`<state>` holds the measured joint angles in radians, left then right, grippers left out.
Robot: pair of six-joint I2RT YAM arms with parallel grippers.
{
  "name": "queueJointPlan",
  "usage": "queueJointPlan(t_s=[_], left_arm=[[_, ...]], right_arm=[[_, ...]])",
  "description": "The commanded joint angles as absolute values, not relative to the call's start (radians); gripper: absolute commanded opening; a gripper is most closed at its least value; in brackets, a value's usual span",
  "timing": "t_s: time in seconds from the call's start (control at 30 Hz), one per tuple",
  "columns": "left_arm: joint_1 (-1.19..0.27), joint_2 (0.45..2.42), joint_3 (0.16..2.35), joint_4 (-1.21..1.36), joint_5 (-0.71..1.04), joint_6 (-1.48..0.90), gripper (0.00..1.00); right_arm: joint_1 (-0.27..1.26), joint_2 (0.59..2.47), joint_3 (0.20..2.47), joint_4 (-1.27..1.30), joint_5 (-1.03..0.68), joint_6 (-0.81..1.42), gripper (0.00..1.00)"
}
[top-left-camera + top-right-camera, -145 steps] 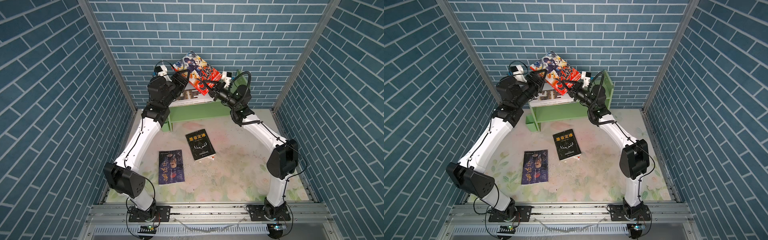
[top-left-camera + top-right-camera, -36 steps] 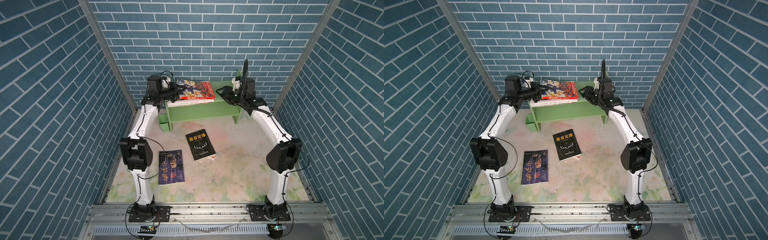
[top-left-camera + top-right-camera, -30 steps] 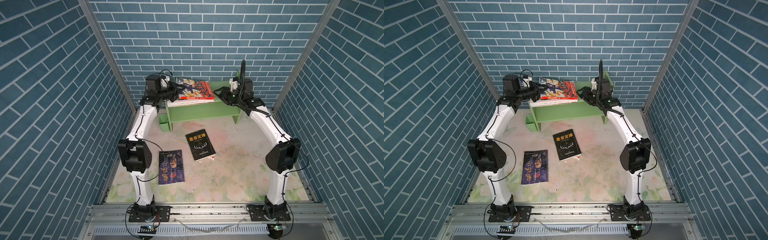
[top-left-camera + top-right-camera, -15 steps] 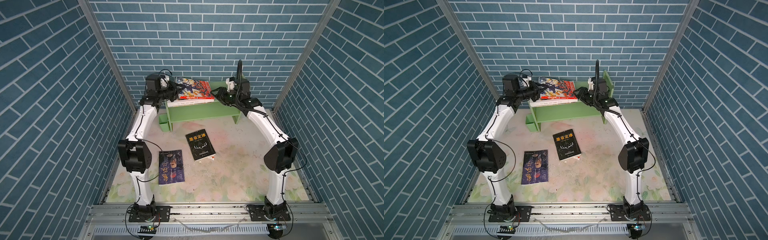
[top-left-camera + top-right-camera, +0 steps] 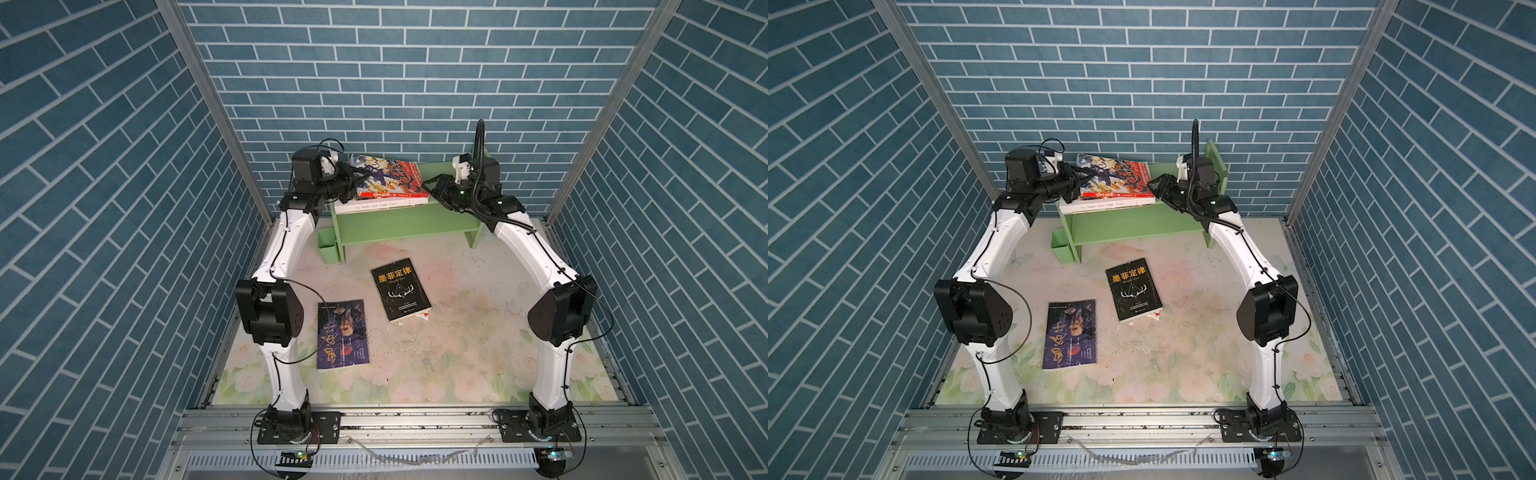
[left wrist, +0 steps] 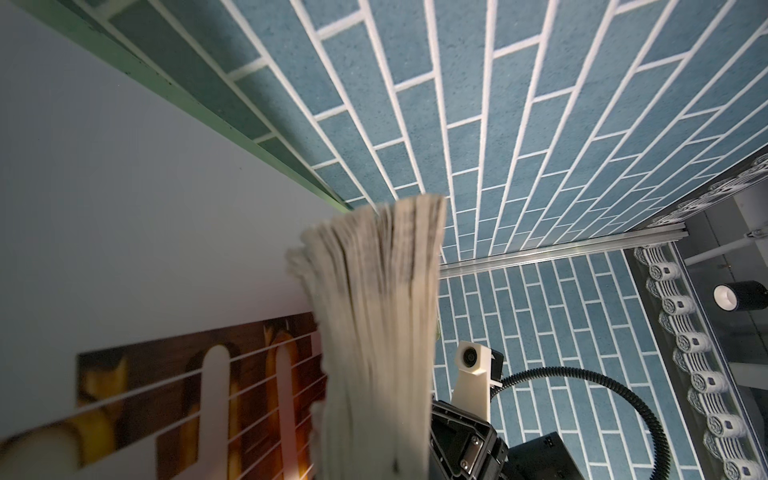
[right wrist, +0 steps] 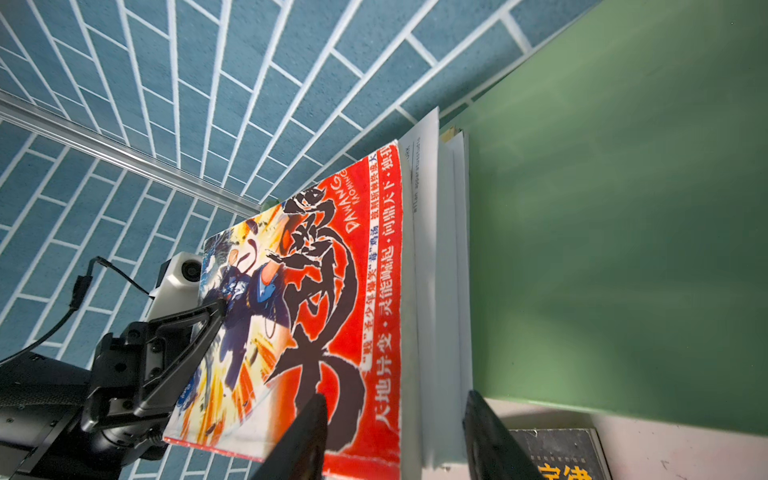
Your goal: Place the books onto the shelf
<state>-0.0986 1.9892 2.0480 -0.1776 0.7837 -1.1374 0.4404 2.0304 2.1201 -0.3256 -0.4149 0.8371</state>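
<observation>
We're trying to seat the red comic (image 5: 390, 178) flush on the shelf's (image 5: 399, 221) white books (image 5: 382, 204), left pincer (image 5: 356, 181) gripping its left edge, right pincer (image 5: 432, 190) hovering released beside the right edge.

Red book (image 6: 374, 332) blurred edge-on; black book (image 7: 557, 453) half out of frame.

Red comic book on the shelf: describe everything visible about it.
A thin paperback: the red comic book has a glossy cover with black brush characters and a colourful cartoon figure. It lies cover up on a white book atop the green shelf. The left gripper is shut on its left edge; the right gripper stands open by its right edge.
</observation>
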Motion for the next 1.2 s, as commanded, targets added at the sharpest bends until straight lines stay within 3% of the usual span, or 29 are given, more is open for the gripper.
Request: queueJointPlan(t_s=[0.0, 0.3, 0.67, 1.17], left_arm=[[-0.097, 2.001, 2.060, -0.075, 0.770, -1.143, 0.14], [-0.097, 2.005, 2.060, -0.083, 0.783, -1.143, 0.15], [-0.095, 1.972, 2.082, -0.176, 0.745, -1.063, 0.71], [-0.086, 2.135, 2.457, -0.519, 0.668, -0.954, 0.87]], right_arm=[[0.443, 2.048, 2.159, -0.331, -0.414, 0.810, 0.54], [0.443, 2.056, 2.167, -0.339, -0.410, 0.810, 0.53], [0.442, 2.091, 2.200, -0.399, -0.403, 0.815, 0.51], [0.443, 2.096, 2.213, -0.402, -0.426, 0.809, 0.51]])
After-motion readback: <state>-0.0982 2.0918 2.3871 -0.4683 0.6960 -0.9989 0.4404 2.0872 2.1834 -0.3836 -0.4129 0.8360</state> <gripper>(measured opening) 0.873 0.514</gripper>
